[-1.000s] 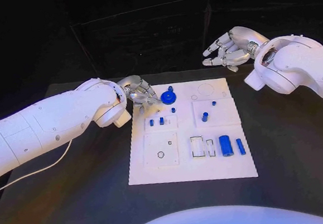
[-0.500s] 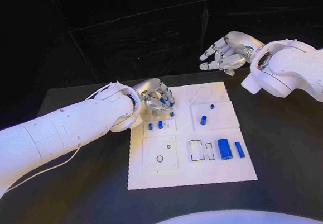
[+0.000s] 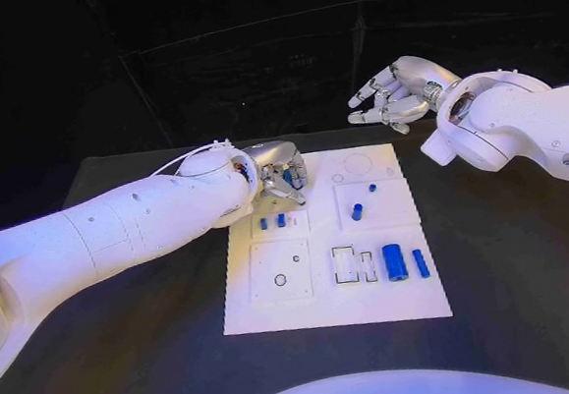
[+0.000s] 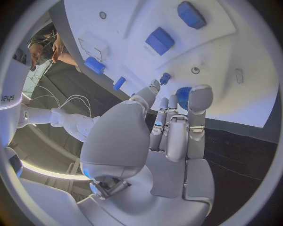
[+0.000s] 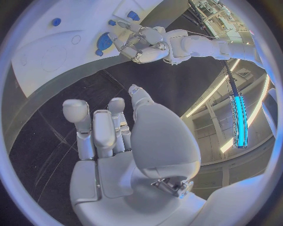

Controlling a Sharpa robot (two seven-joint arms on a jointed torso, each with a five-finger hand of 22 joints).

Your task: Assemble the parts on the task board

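Note:
The white task board (image 3: 335,304) lies mid-table with several blue parts on it. A blue gear (image 4: 183,96) sits at the board's far left corner. My left hand (image 3: 278,173) is lowered over it, and its fingertips (image 4: 199,94) stand on either side of the gear's rim. Whether they grip it I cannot tell. The right wrist view shows the gear (image 5: 105,41) flat on the board beside that hand (image 5: 138,47). My right hand (image 3: 392,93) hangs in the air beyond the board's far right corner, fingers loosely apart, holding nothing.
Two small blue blocks (image 3: 271,223), a peg (image 3: 370,187) and a short piece (image 3: 357,212) sit mid-board. A blue cylinder (image 3: 396,261) and a thin bar (image 3: 420,262) lie at its near right, next to empty slots (image 3: 351,262). Black table (image 3: 124,378) surrounds the board.
My left hand has moved from the board's left edge onto the blue gear, now covering most of it. The right hand has stayed almost still.

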